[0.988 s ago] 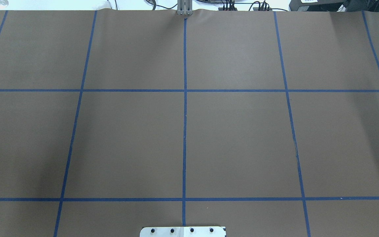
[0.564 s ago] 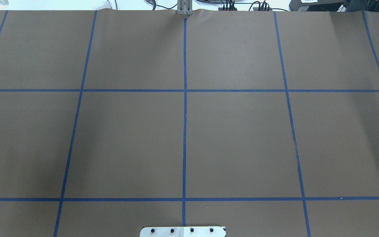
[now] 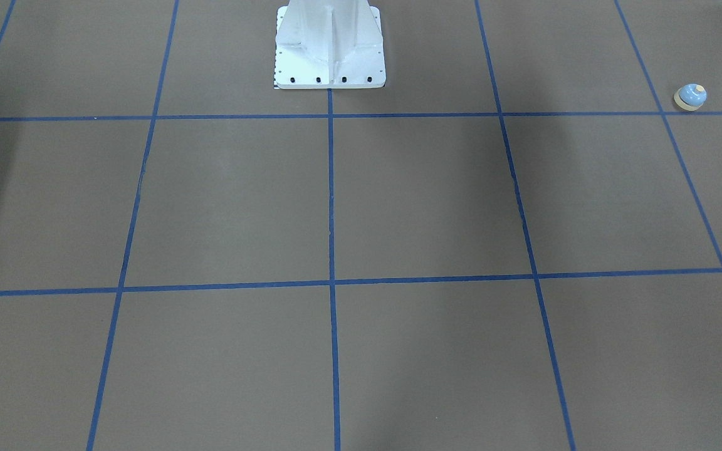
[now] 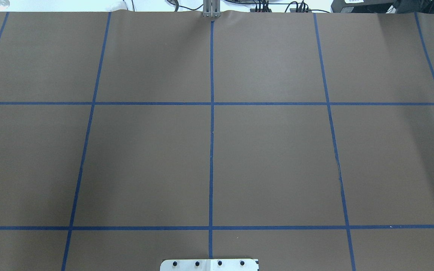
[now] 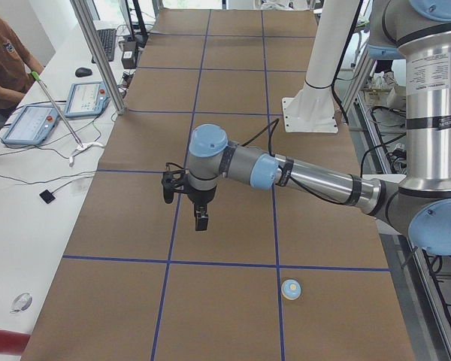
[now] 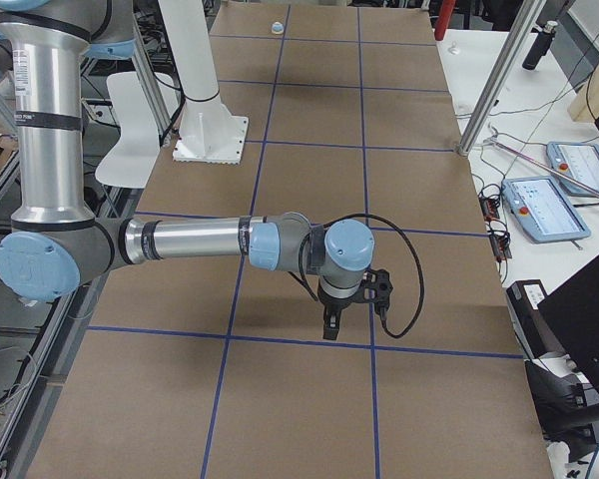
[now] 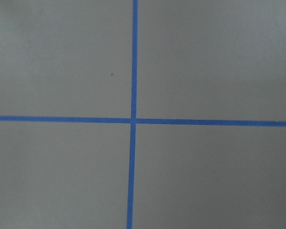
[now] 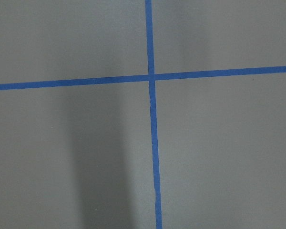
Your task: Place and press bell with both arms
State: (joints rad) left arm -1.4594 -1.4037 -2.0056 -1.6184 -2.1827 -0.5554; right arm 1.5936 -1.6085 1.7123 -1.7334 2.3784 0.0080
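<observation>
Small light-blue domed call bell, cream button and base ring: upright on the brown paper-covered table, just beside a blue tape line, at the robot's left end; out of the overhead frame.
Black left gripper: points down above the table, well apart from the bell; seen only side-on, jaw spread cannot be told.
Black right gripper: likewise.

Brown-covered desk gridded with blue tape lines. White side bench along its far edge: two tablets, keyboard. Aluminium post between them.
</observation>
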